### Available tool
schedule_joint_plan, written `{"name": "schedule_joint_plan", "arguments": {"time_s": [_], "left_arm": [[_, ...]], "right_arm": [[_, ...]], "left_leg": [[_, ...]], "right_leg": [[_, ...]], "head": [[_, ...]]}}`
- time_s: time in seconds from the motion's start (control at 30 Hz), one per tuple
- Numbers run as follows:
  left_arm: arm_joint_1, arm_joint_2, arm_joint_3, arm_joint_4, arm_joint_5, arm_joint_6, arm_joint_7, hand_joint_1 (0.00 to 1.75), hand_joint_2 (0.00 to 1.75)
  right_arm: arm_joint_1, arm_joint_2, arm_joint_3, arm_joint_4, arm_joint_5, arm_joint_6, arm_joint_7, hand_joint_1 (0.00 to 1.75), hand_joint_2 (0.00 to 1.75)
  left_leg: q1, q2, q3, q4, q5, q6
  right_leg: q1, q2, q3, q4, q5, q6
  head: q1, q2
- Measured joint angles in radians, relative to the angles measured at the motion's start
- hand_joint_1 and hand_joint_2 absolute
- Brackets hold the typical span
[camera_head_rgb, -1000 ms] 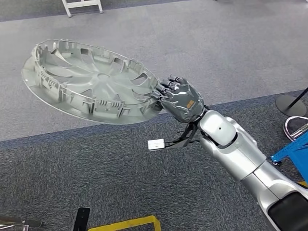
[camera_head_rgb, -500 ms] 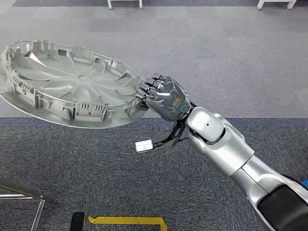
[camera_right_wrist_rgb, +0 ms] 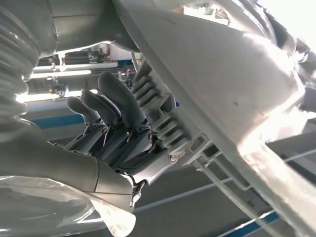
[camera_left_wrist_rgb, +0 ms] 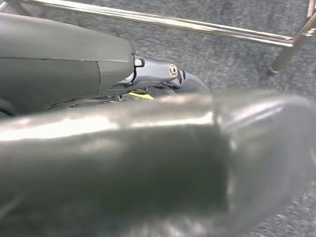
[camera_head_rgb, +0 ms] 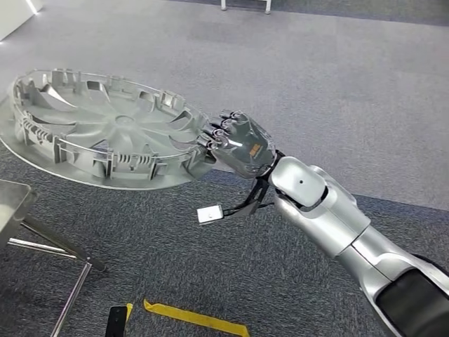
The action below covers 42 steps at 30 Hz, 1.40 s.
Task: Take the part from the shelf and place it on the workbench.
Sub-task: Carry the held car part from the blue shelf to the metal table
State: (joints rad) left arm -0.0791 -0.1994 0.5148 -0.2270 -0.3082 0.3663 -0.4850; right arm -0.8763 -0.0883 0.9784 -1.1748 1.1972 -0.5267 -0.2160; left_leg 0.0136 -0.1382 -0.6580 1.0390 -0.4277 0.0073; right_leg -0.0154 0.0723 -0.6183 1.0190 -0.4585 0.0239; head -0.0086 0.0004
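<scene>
- Your R hand point(camera_head_rgb: 240, 145) grips the part point(camera_head_rgb: 106, 130), a silver wheel cover, by its near rim; fingers point(camera_right_wrist_rgb: 115, 101) curled over the ribbed edge, seen in R wrist view.
- Part is held out nearly flat, inner side up, in the air above grey carpet point(camera_head_rgb: 318, 77); it isn't on any surface.
- L hand point(camera_left_wrist_rgb: 160, 74): blurred, mostly hidden in L wrist view. You can't tell if fingers are apart or together.
- Metal frame point(camera_head_rgb: 48, 239) low at left, yellow tape point(camera_head_rgb: 196, 319) on floor.
- White tag point(camera_head_rgb: 210, 213) hangs on a cable under R wrist.
</scene>
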Motion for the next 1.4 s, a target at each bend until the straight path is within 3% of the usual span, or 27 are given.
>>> {"name": "schedule_joint_plan", "arguments": {"time_s": [0.07,0.1,0.13,0.2,0.23,0.3,0.33,0.4,0.43,0.5,0.57,0.63,0.7,0.73,0.77,0.8,0.87,0.93,1.0,1.07,1.13,1.2,1.23,1.27,1.3,1.37,1.4], "left_arm": [[-0.001,0.0,0.0,0.0,0.0,-0.002,0.0,0.0,0.0],[-0.003,-0.001,0.0,0.0,0.0,-0.003,0.0,0.0,0.0],[-0.006,-0.001,0.0,0.0,0.0,-0.005,0.0,0.0,0.0],[-0.008,-0.002,0.0,0.0,-0.002,-0.011,0.001,0.0,0.0],[-0.007,-0.002,0.0,0.0,-0.002,-0.014,0.002,0.0,0.0],[-0.006,0.0,0.0,0.0,-0.002,-0.021,0.004,0.0,0.0],[-0.007,0.0,0.0,0.0,-0.002,-0.023,0.004,0.0,0.0],[-0.009,0.001,0.001,0.0,0.003,-0.028,0.005,0.0,0.0],[-0.01,0.002,0.001,0.0,0.006,-0.03,0.004,0.0,0.0],[-0.006,0.002,0.003,0.0,0.01,-0.032,0.004,0.0,0.0],[-0.003,0.003,0.005,0.0,0.011,-0.031,0.003,0.0,0.0],[-0.005,0.003,0.006,0.0,0.011,-0.031,0.003,0.0,0.0],[-0.005,0.003,0.006,0.0,0.011,-0.034,0.003,0.0,0.0],[-0.005,0.003,0.006,0.0,0.011,-0.035,0.003,0.0,0.0],[-0.004,0.004,0.006,0.0,0.011,-0.037,0.003,0.0,0.0],[-0.004,0.004,0.007,0.0,0.011,-0.038,0.003,0.0,0.0],[-0.004,0.003,0.007,0.0,0.011,-0.039,0.003,0.0,0.0],[-0.004,0.003,0.007,0.0,0.011,-0.04,0.003,0.0,0.0],[0.0,0.004,0.008,0.0,0.011,-0.041,0.003,0.0,0.0],[0.003,0.005,0.008,0.0,0.011,-0.04,0.003,0.0,0.0],[0.002,0.005,0.009,0.0,0.011,-0.04,0.003,0.0,0.0],[0.0,0.006,0.009,0.0,0.011,-0.04,0.003,0.0,0.0],[0.0,0.006,0.009,0.0,0.011,-0.04,0.003,0.0,0.0],[0.001,0.006,0.009,0.0,0.011,-0.04,0.003,0.0,0.0],[0.001,0.006,0.009,0.0,0.011,-0.04,0.003,0.0,0.0],[-0.001,0.006,0.009,0.0,0.009,-0.039,0.003,0.0,0.0],[-0.003,0.006,0.009,0.0,0.008,-0.037,0.003,0.0,0.0]], "right_arm": [[-0.007,0.006,0.004,0.002,0.0,0.004,0.0,1.75,1.75],[-0.01,0.007,0.006,0.003,0.0,0.005,0.0,1.75,1.75],[-0.013,0.008,0.007,0.004,0.0,0.006,0.0,1.75,1.75],[-0.017,0.01,0.012,0.006,-0.001,0.009,-0.001,1.75,1.75],[-0.017,0.011,0.016,0.006,-0.001,0.011,-0.001,1.75,1.75],[-0.02,0.015,0.023,0.007,-0.002,0.017,-0.002,1.75,1.75],[-0.022,0.017,0.026,0.007,-0.003,0.019,-0.003,1.75,1.75],[-0.027,0.02,0.029,0.008,-0.005,0.019,-0.003,1.75,1.75],[-0.029,0.021,0.03,0.008,-0.006,0.019,-0.003,1.75,1.75],[-0.031,0.024,0.033,0.008,-0.007,0.019,-0.003,1.75,1.75],[-0.033,0.026,0.035,0.007,-0.008,0.019,-0.004,1.75,1.75],[-0.034,0.026,0.036,0.008,-0.01,0.019,-0.004,1.75,1.75],[-0.031,0.025,0.039,0.01,-0.013,0.019,-0.004,1.75,1.75],[-0.03,0.025,0.041,0.01,-0.013,0.019,-0.004,1.75,1.75],[-0.029,0.025,0.043,0.011,-0.014,0.019,-0.004,1.75,1.75],[-0.029,0.025,0.044,0.012,-0.014,0.019,-0.004,1.75,1.75],[-0.03,0.025,0.045,0.012,-0.014,0.019,-0.004,1.75,1.75],[-0.031,0.026,0.045,0.012,-0.015,0.019,-0.005,1.75,1.75],[-0.031,0.026,0.045,0.012,-0.016,0.019,-0.005,1.75,1.75],[-0.031,0.027,0.046,0.013,-0.016,0.019,-0.005,1.75,1.75],[-0.031,0.028,0.045,0.013,-0.016,0.019,-0.005,1.75,1.75],[-0.03,0.028,0.046,0.014,-0.017,0.019,-0.005,1.75,1.75],[-0.03,0.028,0.047,0.014,-0.017,0.019,-0.004,1.75,1.75],[-0.03,0.028,0.048,0.014,-0.017,0.019,-0.005,1.75,1.75],[-0.03,0.028,0.049,0.014,-0.017,0.019,-0.005,1.75,1.75],[-0.031,0.028,0.049,0.014,-0.018,0.019,-0.006,1.75,1.75],[-0.032,0.028,0.049,0.014,-0.019,0.02,-0.006,1.75,1.75]], "left_leg": [[-0.006,0.056,-0.019,0.043,-0.029,-0.01],[-0.008,0.093,-0.041,0.094,-0.055,-0.013],[-0.007,0.112,-0.07,0.158,-0.084,-0.017],[-0.002,0.126,-0.117,0.256,-0.112,-0.023],[0.0,0.129,-0.118,0.258,-0.1,-0.026],[0.001,0.148,-0.069,0.157,-0.035,-0.027],[-0.003,0.171,-0.036,0.091,-0.009,-0.025],[-0.012,0.204,0.003,0.007,0.011,-0.013],[-0.017,0.206,0.005,-0.002,0.005,-0.006],[-0.015,0.183,0.005,-0.007,0.005,0.007],[-0.009,0.16,0.01,-0.011,0.006,0.02],[-0.006,0.137,0.011,-0.012,0.007,0.029],[-0.007,0.11,0.011,-0.012,0.006,0.033],[-0.007,0.096,0.012,-0.012,0.006,0.033],[-0.007,0.081,0.013,-0.011,0.006,0.033],[-0.007,0.066,0.014,-0.011,0.005,0.032],[-0.007,0.039,0.013,-0.008,0.004,0.027],[-0.003,0.017,0.005,-0.007,0.007,0.016],[0.0,-0.002,-0.001,-0.009,0.01,0.002],[-0.005,0.034,-0.011,0.013,-0.006,-0.009],[-0.009,0.101,-0.054,0.113,-0.061,-0.018],[-0.005,0.127,-0.111,0.238,-0.109,-0.023],[-0.003,0.13,-0.124,0.265,-0.109,-0.025],[-0.001,0.133,-0.117,0.25,-0.09,-0.026],[-0.001,0.141,-0.092,0.199,-0.056,-0.025],[-0.009,0.185,-0.025,0.064,0.0,-0.019],[-0.014,0.205,-0.004,0.022,0.009,-0.012]], "right_leg": [[-0.003,-0.029,0.01,-0.009,0.001,-0.01],[-0.002,-0.044,0.014,-0.011,-0.001,-0.015],[-0.001,-0.06,0.017,-0.011,-0.003,-0.018],[0.001,-0.092,0.023,-0.01,-0.01,-0.02],[0.001,-0.106,0.027,-0.01,-0.013,-0.019],[0.001,-0.132,0.035,-0.009,-0.02,-0.015],[0.003,-0.144,0.039,-0.008,-0.025,-0.011],[0.01,-0.165,0.043,-0.006,-0.032,-0.002],[0.014,-0.176,0.045,-0.007,-0.035,0.003],[0.014,-0.189,0.05,-0.008,-0.044,0.013],[0.008,-0.147,0.037,0.028,-0.071,0.022],[0.004,-0.091,-0.025,0.151,-0.13,0.025],[0.005,-0.075,-0.097,0.277,-0.168,0.026],[0.005,-0.073,-0.112,0.291,-0.159,0.025],[0.005,-0.07,-0.108,0.266,-0.13,0.022],[0.005,-0.061,-0.086,0.205,-0.088,0.018],[0.0,-0.016,-0.026,0.069,-0.024,0.009],[-0.001,0.01,0.007,0.008,-0.014,0.005],[0.0,-0.009,0.014,0.001,-0.016,0.001],[-0.003,-0.033,0.022,-0.007,-0.014,-0.008],[-0.003,-0.061,0.028,-0.01,-0.016,-0.017],[-0.001,-0.089,0.032,-0.009,-0.021,-0.022],[0.0,-0.103,0.035,-0.009,-0.024,-0.022],[0.0,-0.116,0.038,-0.008,-0.027,-0.021],[0.0,-0.129,0.043,-0.008,-0.031,-0.019],[0.003,-0.153,0.053,-0.006,-0.042,-0.011],[0.007,-0.164,0.057,-0.006,-0.046,-0.006]], "head": [[-0.005,0.0],[-0.008,0.0],[-0.01,0.0],[-0.01,0.0],[-0.01,0.0],[-0.01,0.0],[-0.01,0.0],[-0.01,0.0],[-0.01,0.0],[-0.01,0.0],[-0.008,0.0],[-0.003,0.0],[0.001,0.0],[0.0,0.0],[0.0,0.0],[0.001,0.0],[0.0,0.0],[0.0,0.0],[0.0,0.0],[-0.007,0.0],[-0.015,0.0],[-0.017,0.0],[-0.017,0.0],[-0.017,0.0],[-0.017,0.0],[-0.018,0.0],[-0.018,0.0]]}}
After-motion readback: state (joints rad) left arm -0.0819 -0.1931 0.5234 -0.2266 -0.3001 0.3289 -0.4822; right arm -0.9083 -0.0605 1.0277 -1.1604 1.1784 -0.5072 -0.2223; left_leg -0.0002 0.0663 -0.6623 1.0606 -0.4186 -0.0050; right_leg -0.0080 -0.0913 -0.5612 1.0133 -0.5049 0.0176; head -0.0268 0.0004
